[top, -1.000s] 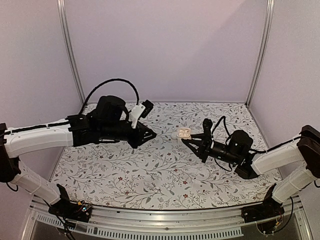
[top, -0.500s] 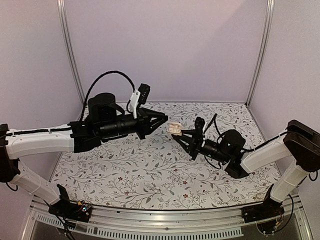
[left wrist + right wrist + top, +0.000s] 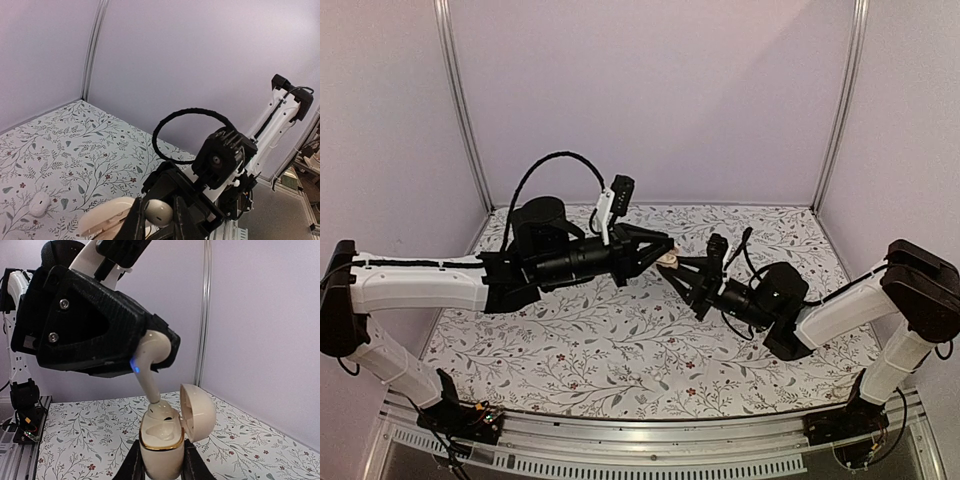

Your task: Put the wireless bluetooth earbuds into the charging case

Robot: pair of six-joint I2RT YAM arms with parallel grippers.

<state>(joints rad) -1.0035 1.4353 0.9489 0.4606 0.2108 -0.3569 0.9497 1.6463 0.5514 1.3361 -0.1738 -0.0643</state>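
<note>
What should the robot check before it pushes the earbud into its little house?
1. The charging case is open: ok.
2. The right gripper holds it upright: ok.
3. The left gripper grips the earbud: ok.
4. The stem tip points into the opening: ok.
5. It is the correct socket for this earbud: cannot tell.
6. The other earbud is in sight on the table: ok.

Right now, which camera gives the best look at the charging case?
The right wrist view: the charging case sits large and sharp, upright in the right claw, lid open, an earbud stem at its opening. Top external shows the case as a pale speck; left wrist shows only a blurred part.
</note>
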